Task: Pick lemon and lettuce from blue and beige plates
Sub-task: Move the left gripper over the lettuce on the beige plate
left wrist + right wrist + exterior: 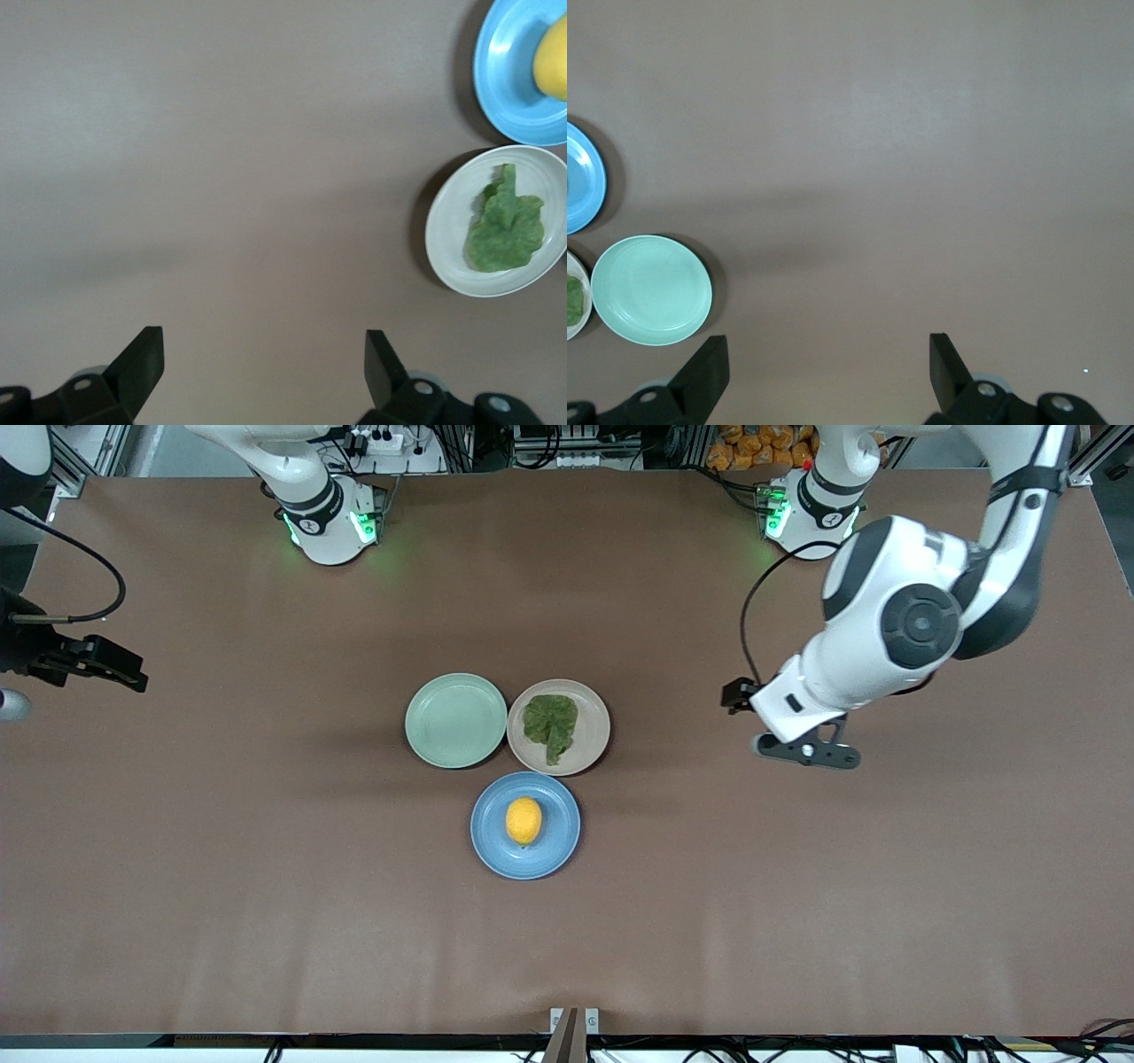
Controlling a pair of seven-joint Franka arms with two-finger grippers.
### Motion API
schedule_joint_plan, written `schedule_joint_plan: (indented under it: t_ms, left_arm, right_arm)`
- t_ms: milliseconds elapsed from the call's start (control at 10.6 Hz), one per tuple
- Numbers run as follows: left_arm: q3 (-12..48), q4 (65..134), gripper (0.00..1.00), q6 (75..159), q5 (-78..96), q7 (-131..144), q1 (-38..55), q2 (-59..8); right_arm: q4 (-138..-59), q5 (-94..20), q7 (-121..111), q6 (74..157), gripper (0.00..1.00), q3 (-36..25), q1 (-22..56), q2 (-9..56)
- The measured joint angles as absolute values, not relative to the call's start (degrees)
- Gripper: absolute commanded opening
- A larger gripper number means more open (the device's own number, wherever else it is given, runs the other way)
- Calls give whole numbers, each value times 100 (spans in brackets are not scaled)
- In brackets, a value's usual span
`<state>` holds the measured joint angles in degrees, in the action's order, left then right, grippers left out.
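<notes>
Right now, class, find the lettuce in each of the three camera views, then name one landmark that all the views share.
Front view: the lettuce lies on the beige plate, beside the mint plate.
Left wrist view: whole leaf on the beige plate.
Right wrist view: only a sliver at the picture's edge.
Shared landmark: the blue plate.

Brown matte table (266, 868) spans the view; cables and metal framing (567, 443) along its far edge; even overhead lighting.
</notes>
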<state>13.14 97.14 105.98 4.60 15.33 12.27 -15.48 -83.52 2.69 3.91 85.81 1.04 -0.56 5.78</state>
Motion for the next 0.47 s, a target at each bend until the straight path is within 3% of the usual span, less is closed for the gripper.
schedule_joint_plan:
  t_ms: [473]
  left_arm:
    - [1320, 9632, 100, 11494, 462, 2729, 2095, -2248]
  right_arm:
    - [-8380, 22, 668, 8628, 100, 133, -46, 698]
